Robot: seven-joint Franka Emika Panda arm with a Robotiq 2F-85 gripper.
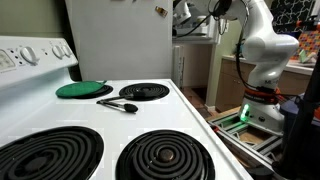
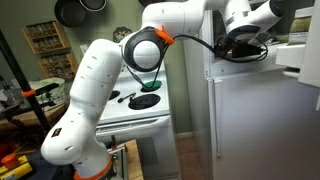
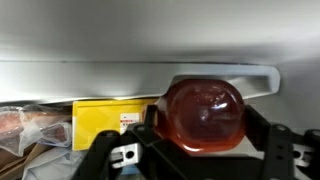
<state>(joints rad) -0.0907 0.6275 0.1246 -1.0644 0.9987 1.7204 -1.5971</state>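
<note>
The red jar [image 3: 203, 105] sits inside my gripper [image 3: 200, 135]; I cannot tell if it squeezes. I should go slow and miss the yellow box [image 3: 108, 122].

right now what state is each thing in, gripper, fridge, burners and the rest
gripper: jaws either side of the red-orange container, grip unclear
red-orange container: between the fingers, inside the fridge
yellow box: lying flat beside it
fridge: lower door shut, upper part seems open
coil burners: dark, not glowing
green lid: flat on the stovetop
black tongs: lying on the stovetop
</note>
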